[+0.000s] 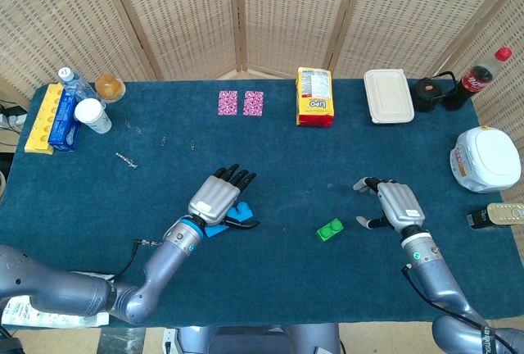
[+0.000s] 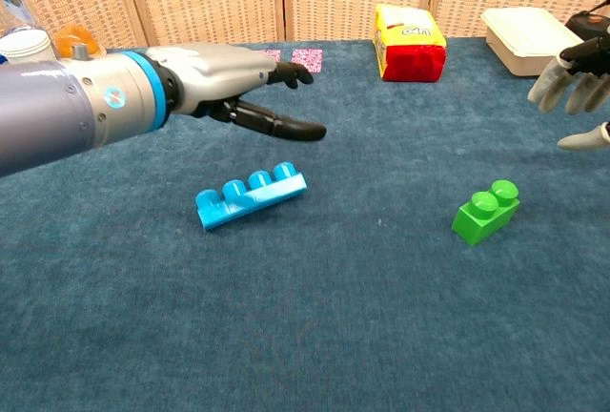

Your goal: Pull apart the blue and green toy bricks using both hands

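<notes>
The long blue brick point(image 2: 251, 196) lies flat on the dark blue table cloth, on its side, studs toward the back; the head view shows only a piece of the blue brick point(image 1: 240, 211) under my fingers. My left hand point(image 2: 229, 88) point(image 1: 219, 197) hovers just above it, fingers spread, holding nothing. The small green brick point(image 2: 487, 210) point(image 1: 331, 229) rests apart on the cloth to the right. My right hand point(image 1: 395, 205) point(image 2: 576, 83) is raised to the right of the green brick, fingers apart, not touching it.
At the back stand a yellow-red packet point(image 1: 315, 97), a white lunch box point(image 1: 387, 96), a cola bottle point(image 1: 480, 76) and two pink cards point(image 1: 241, 103). A white cup point(image 1: 92, 115) and yellow-blue boxes point(image 1: 52, 119) sit far left; a white pot point(image 1: 486, 158) far right.
</notes>
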